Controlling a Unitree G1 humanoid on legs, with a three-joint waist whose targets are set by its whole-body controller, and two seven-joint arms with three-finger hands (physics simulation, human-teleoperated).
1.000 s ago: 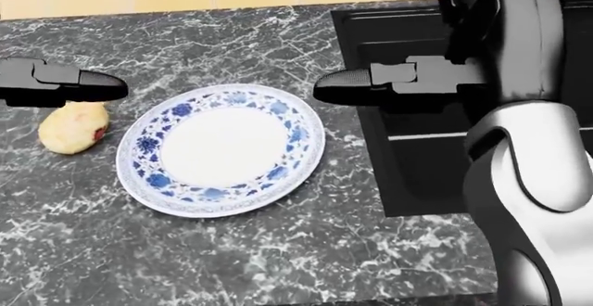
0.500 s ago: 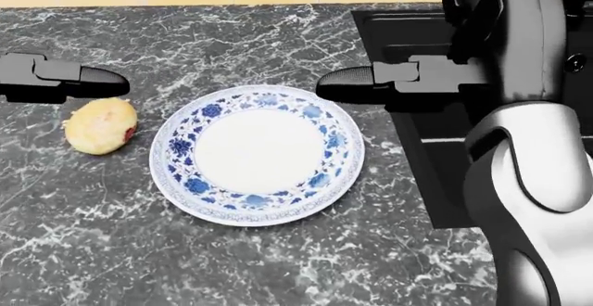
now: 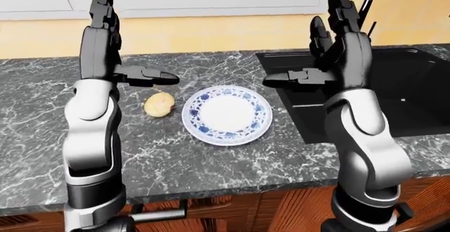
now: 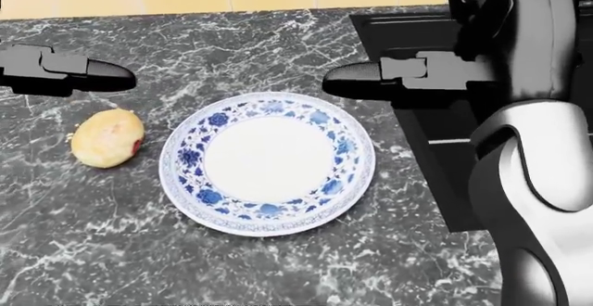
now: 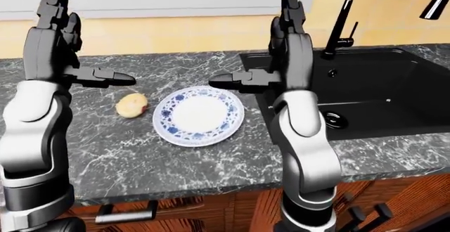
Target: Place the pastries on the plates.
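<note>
A yellow pastry (image 4: 106, 138) with a red spot lies on the dark marble counter (image 4: 278, 264), just left of the plate and apart from it. The blue-and-white patterned plate (image 4: 190, 160) has nothing on it. Both hands are raised above the counter with fingers pointing up and thumbs stretched sideways. My left hand (image 3: 105, 31) stands open above the pastry, its thumb (image 4: 69, 69) over the counter. Above the plate's right edge my right hand (image 3: 344, 37) is open too, with its thumb (image 4: 389, 80) pointing left. Neither holds anything.
A black sink (image 3: 394, 95) is set into the counter right of the plate, with a dark faucet (image 5: 344, 16) behind it. A yellow wall (image 3: 225, 31) and a window frame close the top. The counter's near edge (image 3: 211, 190) drops to wooden cabinets.
The whole head view has shifted: plate and pastry have slid right and slightly down in the picture, so the camera moved. Both hands keep their raised, open pose.
</note>
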